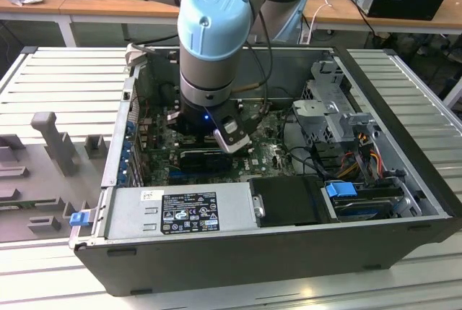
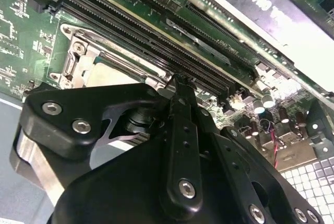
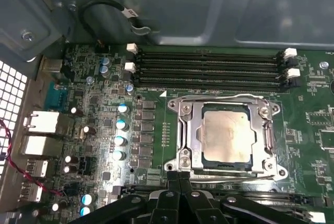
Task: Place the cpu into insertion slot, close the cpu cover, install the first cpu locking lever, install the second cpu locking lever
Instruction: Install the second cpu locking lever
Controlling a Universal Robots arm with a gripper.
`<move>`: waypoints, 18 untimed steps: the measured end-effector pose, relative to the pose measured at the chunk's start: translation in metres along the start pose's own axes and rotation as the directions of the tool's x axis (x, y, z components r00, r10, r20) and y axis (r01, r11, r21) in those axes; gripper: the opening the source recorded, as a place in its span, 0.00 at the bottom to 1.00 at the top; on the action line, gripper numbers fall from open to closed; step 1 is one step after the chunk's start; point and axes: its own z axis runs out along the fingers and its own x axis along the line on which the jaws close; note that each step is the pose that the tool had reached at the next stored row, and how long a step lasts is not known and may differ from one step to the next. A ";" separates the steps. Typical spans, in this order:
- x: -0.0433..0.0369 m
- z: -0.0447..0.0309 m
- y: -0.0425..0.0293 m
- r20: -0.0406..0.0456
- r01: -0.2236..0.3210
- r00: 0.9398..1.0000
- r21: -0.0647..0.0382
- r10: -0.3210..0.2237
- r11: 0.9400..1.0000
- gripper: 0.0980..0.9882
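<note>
In the exterior view my arm (image 1: 216,35) reaches down into the open computer case (image 1: 238,252), and my gripper (image 1: 216,136) hangs low over the green board (image 1: 267,155), between the case's back wall and the grey power supply (image 1: 180,212) at the front edge. In the second wrist view my fingers (image 2: 180,145) lie pressed together with nothing between them, their tip just beside the corner of the metal socket frame (image 2: 78,51), next to the long black memory slots (image 2: 151,41). In the first wrist view the cpu (image 3: 226,134) lies flat in its socket, the cpu cover (image 3: 225,101) folded down around it so its pale top shows through the window. My closed fingers (image 3: 180,203) sit at the socket's near edge, over the frame's rim.
</note>
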 end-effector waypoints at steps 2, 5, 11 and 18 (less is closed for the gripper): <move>0.0008 0.0012 -0.0005 0.000 0.001 1.000 -0.012 -0.001 1.000 0.01; 0.0017 0.0049 -0.0016 0.001 0.001 1.000 -0.028 -0.001 1.000 0.01; 0.0034 0.0109 -0.0034 0.002 0.003 1.000 -0.068 -0.003 0.998 0.01; 0.0051 -0.0007 0.0003 0.002 0.003 1.000 -0.071 -0.003 0.997 0.01</move>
